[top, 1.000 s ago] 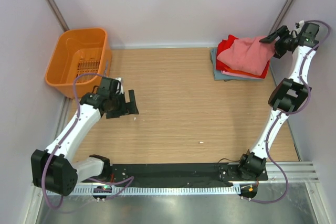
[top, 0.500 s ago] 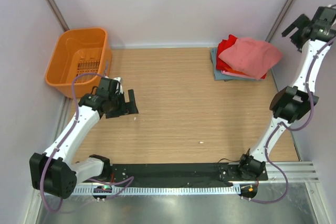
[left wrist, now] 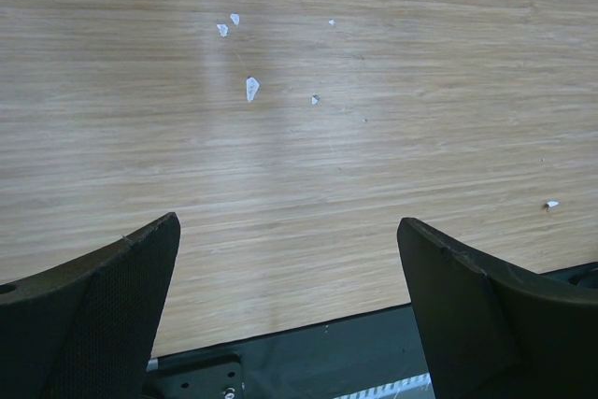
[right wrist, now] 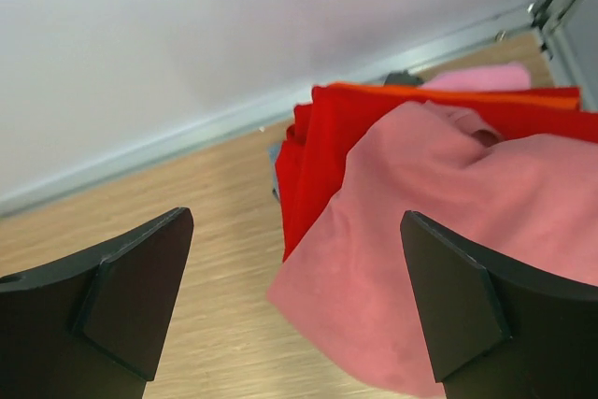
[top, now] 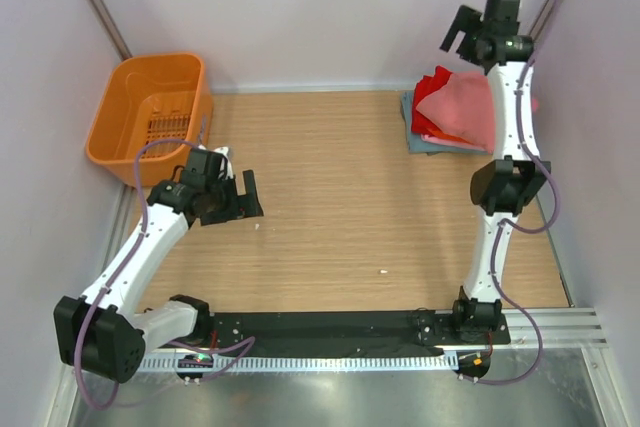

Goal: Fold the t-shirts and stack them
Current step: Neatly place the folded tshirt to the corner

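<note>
The t-shirts lie in a stack at the table's back right. A salmon-pink one [top: 462, 107] [right wrist: 448, 231] is draped loosely on top. Under it show a bright red one [top: 428, 87] [right wrist: 327, 147], an orange edge [right wrist: 486, 93], a pale pink edge [right wrist: 476, 77] and a grey-blue bottom layer [top: 412, 137]. My right gripper [top: 456, 37] [right wrist: 297, 220] hangs open high above the stack's back left corner, holding nothing. My left gripper [top: 245, 202] [left wrist: 288, 226] is open and empty over bare wood at the left.
An orange plastic basket [top: 120, 162] stands at the back left, just behind the left arm. Small white scraps [top: 384, 271] [left wrist: 251, 89] dot the wooden table. A black strip [top: 330, 327] runs along the near edge. Walls close in behind and at both sides.
The right gripper opened, rose from the stack's right edge and swung left above it. The salmon-pink shirt stayed on the stack. The left arm has not moved.
</note>
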You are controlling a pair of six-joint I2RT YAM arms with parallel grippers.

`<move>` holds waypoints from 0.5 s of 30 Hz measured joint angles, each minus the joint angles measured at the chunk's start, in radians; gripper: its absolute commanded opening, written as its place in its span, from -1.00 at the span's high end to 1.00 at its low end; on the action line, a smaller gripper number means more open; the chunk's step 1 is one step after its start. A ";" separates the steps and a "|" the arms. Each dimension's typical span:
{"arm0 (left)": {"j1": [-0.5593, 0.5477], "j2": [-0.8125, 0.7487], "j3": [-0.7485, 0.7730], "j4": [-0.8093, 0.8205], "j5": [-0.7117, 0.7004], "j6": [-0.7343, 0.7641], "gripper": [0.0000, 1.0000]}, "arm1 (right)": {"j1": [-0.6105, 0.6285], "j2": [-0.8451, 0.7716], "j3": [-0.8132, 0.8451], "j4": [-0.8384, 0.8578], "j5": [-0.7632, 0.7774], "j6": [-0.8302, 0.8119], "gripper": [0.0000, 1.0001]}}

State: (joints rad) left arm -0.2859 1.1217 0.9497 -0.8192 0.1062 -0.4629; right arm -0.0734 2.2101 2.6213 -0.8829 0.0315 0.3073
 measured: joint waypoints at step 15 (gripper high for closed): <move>0.000 -0.005 0.000 0.000 0.005 0.000 -0.99 | 0.022 0.201 -0.014 0.008 0.180 -0.063 -0.95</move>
State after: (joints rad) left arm -0.2859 1.1168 0.9493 -0.8192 0.1112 -0.4629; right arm -0.0517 2.4115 2.6068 -0.8745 0.2119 0.2443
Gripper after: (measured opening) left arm 0.996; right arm 0.992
